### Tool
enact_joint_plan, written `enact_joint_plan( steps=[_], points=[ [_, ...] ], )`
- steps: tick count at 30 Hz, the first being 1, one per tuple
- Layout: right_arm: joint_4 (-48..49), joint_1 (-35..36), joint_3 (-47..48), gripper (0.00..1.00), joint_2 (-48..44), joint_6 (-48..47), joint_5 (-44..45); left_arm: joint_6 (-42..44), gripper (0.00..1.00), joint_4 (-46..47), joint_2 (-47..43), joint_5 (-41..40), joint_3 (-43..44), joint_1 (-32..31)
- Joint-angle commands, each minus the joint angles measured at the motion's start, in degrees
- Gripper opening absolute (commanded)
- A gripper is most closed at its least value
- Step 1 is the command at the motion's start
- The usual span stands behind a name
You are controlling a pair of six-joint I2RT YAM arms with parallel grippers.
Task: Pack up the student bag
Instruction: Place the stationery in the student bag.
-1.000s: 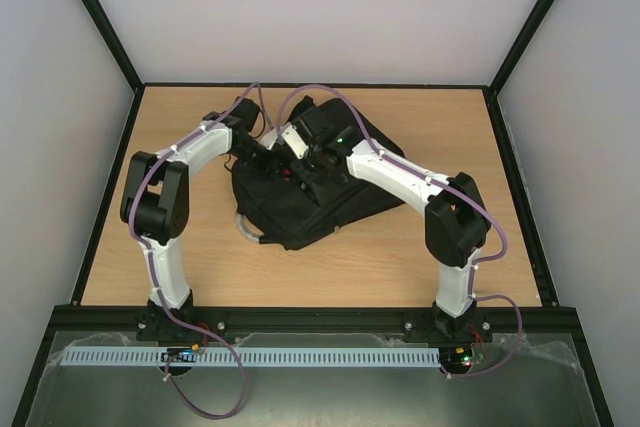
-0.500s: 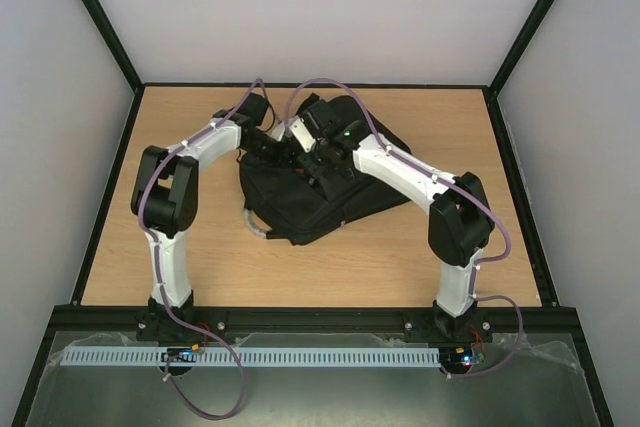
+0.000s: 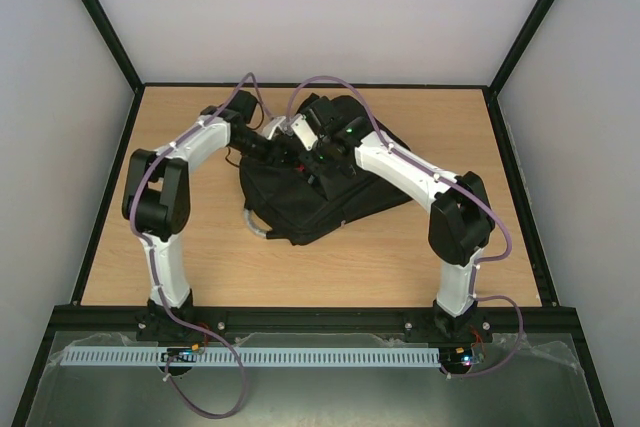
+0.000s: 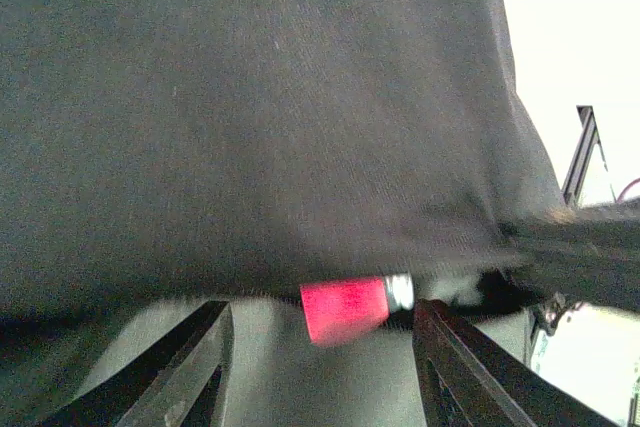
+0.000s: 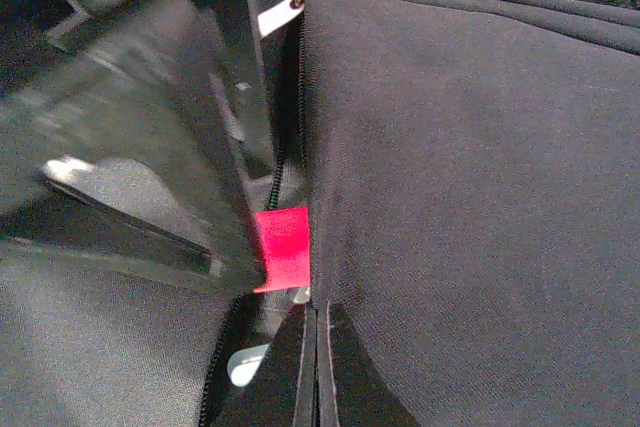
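The student bag (image 3: 335, 202), a large black backpack, lies mid-table with both arms over its upper part. My left gripper (image 4: 320, 357) is open at the bag's zip opening, under a fold of black fabric (image 4: 250, 107). A red cylinder with a silver collar (image 4: 345, 309) lies between the left fingers (image 4: 195, 362) without touching them. The same red piece (image 5: 285, 247) shows in the right wrist view beside the zip. My right gripper (image 5: 315, 342) is shut, its tips against the flap's edge. I cannot see whether cloth is pinched.
The bag's grey-white loop handle (image 3: 255, 227) sticks out toward the left arm. A white zip tag (image 5: 280, 15) hangs at the far end of the opening. Bare wooden table (image 3: 400, 257) surrounds the bag, with black frame posts at the corners.
The left jaws have spread apart and the red piece now lies loose between them. The left elbow has swung back to the left. The right arm holds its place.
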Motion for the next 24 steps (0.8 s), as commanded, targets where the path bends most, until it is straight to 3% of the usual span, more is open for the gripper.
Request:
enact_joint_plan(
  steps=[1,5,13,20,24],
  points=[
    [-2.89,-0.08,0.26,0.01,-0.08,-0.14,-2.56,6.28,0.52,-6.36,-5.24,-0.10,-2.27,2.44],
    [-2.91,-0.09,-0.29,0.01,-0.14,0.02,-3.23,8.56,0.50,-7.17,-7.61,-1.67,-5.45,3.94],
    [-2.74,-0.09,-0.54,0.01,-0.19,0.57,-4.18,0.45,0.17,2.73,-4.98,-2.49,-7.66,2.85],
    [-2.58,-0.08,-0.45,0.01,-0.32,1.21,-4.28,-3.42,0.16,9.31,0.73,2.17,-2.99,-3.79],
    [-2.93,-0.10,-1.37,0.01,-0.78,1.61,-4.36,-3.31,0.18,8.35,5.03,3.90,3.44,-8.11]
  ],
)
